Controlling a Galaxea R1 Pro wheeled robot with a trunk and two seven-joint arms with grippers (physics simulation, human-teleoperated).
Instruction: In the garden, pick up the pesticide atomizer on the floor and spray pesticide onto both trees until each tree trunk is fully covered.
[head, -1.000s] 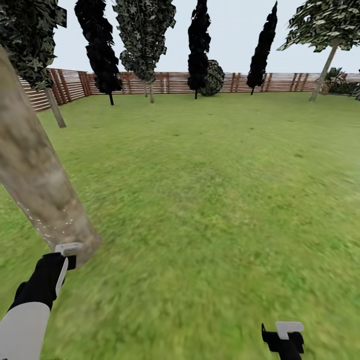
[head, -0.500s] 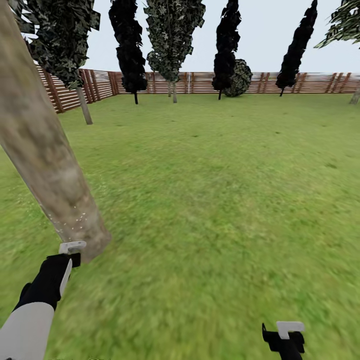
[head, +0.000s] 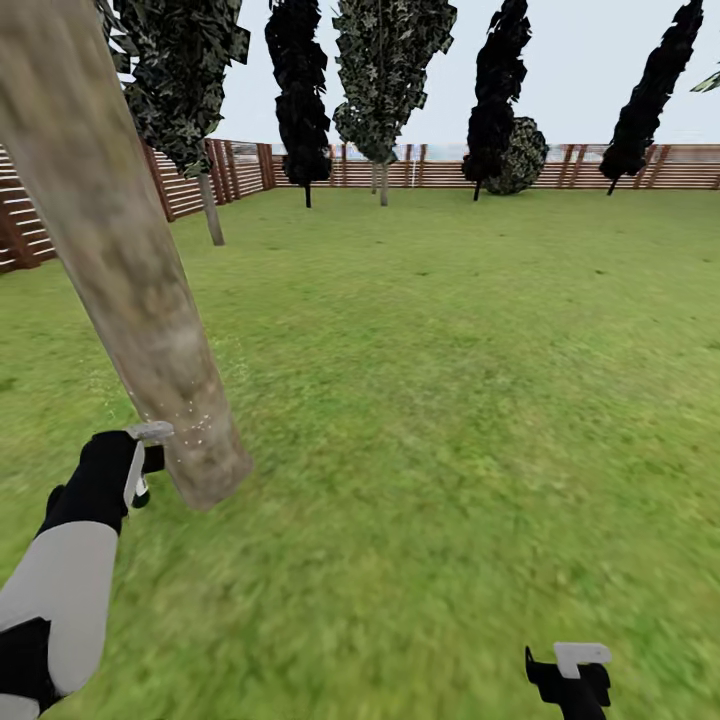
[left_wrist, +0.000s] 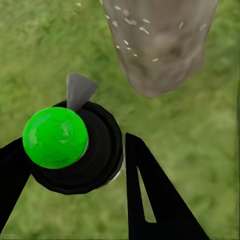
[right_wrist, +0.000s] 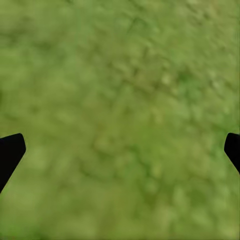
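Pesticide atomizer (left_wrist: 70, 145) sits clamped in the left tool (left_wrist: 75, 165), black fingers either side of its dark round body, green cap up, grey nozzle pointing toward the tree trunk (head: 130, 260). From the head view the left tool (head: 135, 465) hangs just beside the trunk's base, low, near the lawn (head: 450, 400). White specks show on the bottom stretch of the trunk (left_wrist: 160, 40); higher up the bark looks bare beige-grey, so coverage looks partial, just the foot. Right tool (head: 570, 680) idle low over the grass, fingers spread wide apart (right_wrist: 10, 152), nothing in them.

Step in hand, my read: spraying this trunk. To do it well: keep the nozzle aimed square at the bark, not past it onto grass. Sweep upward slowly from the speckled patch, overlap passes. Nozzle is very close now, so backing off a little would likely widen the spray. Far side of the trunk is hidden, probably needs circling. Keep the grip firm so the can doesn't twist.

Thin dark-leaved trees (head: 300, 90) and slat fence (head: 440, 165) stand well apart at the back; whether the second thick-trunked tree is among them, can't tell.
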